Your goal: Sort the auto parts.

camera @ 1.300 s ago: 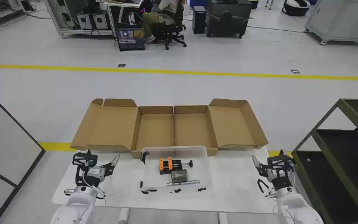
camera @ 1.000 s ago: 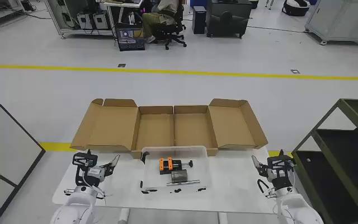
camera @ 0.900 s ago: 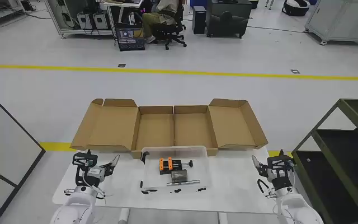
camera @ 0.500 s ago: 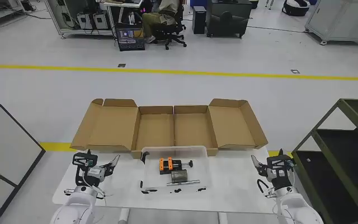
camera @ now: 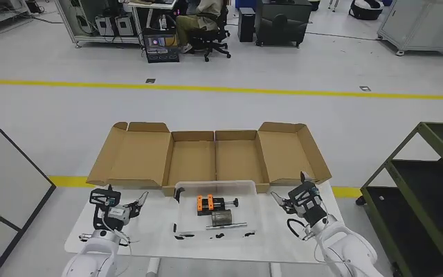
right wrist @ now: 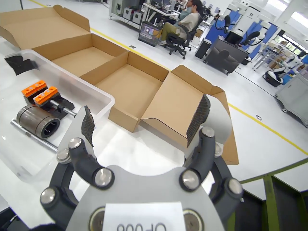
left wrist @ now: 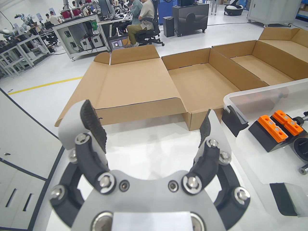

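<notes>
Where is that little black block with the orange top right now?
In the top view, the orange-topped block lies inside the clear bin at mid-table, between the metal cylinder and the cardboard boxes.

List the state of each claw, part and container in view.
Left claw, open, empty.
Right claw, open, empty.
Bin, no lid, holds the parts.
Vise, in bin, narrow gap between orange pads.
Bearing, on its side in bin.
Rod, flat in bin, by the bearing.
Boxes, flaps open, empty.
</notes>
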Tool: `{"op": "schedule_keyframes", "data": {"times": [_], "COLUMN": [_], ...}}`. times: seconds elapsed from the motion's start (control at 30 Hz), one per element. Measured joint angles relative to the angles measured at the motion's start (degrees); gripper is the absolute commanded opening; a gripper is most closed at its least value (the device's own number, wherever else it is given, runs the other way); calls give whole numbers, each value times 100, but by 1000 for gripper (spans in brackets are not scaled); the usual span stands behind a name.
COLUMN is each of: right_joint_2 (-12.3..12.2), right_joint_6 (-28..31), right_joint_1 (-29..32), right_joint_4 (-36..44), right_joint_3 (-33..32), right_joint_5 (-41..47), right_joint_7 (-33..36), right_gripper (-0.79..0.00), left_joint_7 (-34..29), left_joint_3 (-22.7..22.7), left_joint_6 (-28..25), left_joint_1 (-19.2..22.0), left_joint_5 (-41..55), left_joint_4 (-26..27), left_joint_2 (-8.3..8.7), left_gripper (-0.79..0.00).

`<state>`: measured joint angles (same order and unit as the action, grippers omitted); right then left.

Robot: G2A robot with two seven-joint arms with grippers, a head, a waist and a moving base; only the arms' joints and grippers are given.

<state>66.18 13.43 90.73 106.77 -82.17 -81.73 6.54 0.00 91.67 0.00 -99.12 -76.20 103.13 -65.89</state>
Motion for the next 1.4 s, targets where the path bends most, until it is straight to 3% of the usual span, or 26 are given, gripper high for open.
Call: {"op": "schedule_keyframes", "data": {"times": [0.3, 0.37, 0.5, 0.57, 0.7, 0.93, 1.1, 1.4], "right_joint_2": [-26, -81, -137, -138, -119, 4, 129, 183], "right_joint_6": [-34, 483, 2484, 3159, 3777, 3527, 3082, 2805], "right_joint_1": [70, 24, -177, -422, -1073, -2293, -2934, -3146], "right_joint_4": [-9, -82, -55, -173, -666, -1690, -2101, -2134], "right_joint_3": [-11, -151, -38, 178, 579, 1398, 2034, 2332], "right_joint_5": [291, 540, 807, 1063, 1774, 2854, 2986, 2832], "right_joint_7": [-136, -324, -354, -151, 512, 1713, 2323, 2600], "right_gripper": [0, 0, 0, 0, 0, 0, 0, 0], "left_joint_7": [0, 0, 0, 0, 0, 0, 0, 0], "left_joint_3": [0, 0, 0, 0, 0, 0, 0, 0], "left_joint_6": [0, 0, 0, 0, 0, 0, 0, 0], "left_joint_1": [0, 0, 0, 0, 0, 0, 0, 0], "left_joint_5": [0, 0, 0, 0, 0, 0, 0, 0], "left_joint_4": [0, 0, 0, 0, 0, 0, 0, 0], "left_joint_2": [0, 0, 0, 0, 0, 0, 0, 0], "left_gripper": [0, 0, 0, 0, 0, 0, 0, 0]}}
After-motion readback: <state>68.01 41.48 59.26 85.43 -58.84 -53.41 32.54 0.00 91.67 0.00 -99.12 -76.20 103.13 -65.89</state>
